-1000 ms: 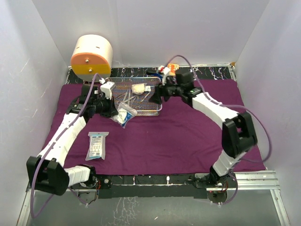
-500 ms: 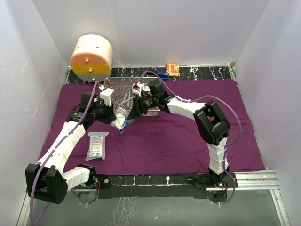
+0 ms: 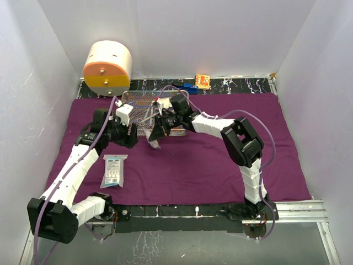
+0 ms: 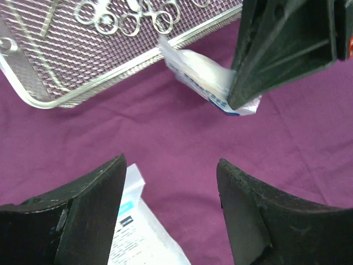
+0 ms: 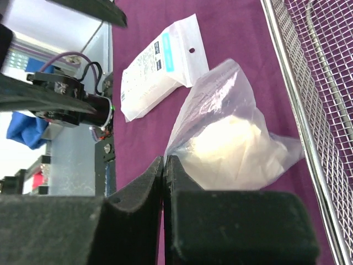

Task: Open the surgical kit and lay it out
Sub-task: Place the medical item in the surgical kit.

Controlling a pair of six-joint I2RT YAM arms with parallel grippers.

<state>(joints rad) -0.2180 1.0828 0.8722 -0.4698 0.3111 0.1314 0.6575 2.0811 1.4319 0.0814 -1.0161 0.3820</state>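
Gauze bag (image 5: 231, 143) edge hidden between the clamped fingers of right gripper (image 5: 164, 164)

hidden: right arm (image 3: 212, 126) covers right part of wire-mesh tray (image 3: 137, 102) | too small: instruments (image 3: 146, 115) inside tray, we cannot sort them

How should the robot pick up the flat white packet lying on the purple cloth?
The white packet lies flat on the purple cloth. It is probably best to pinch its short far edge, coming down from above, since only a thin edge sticks out enough to grab.
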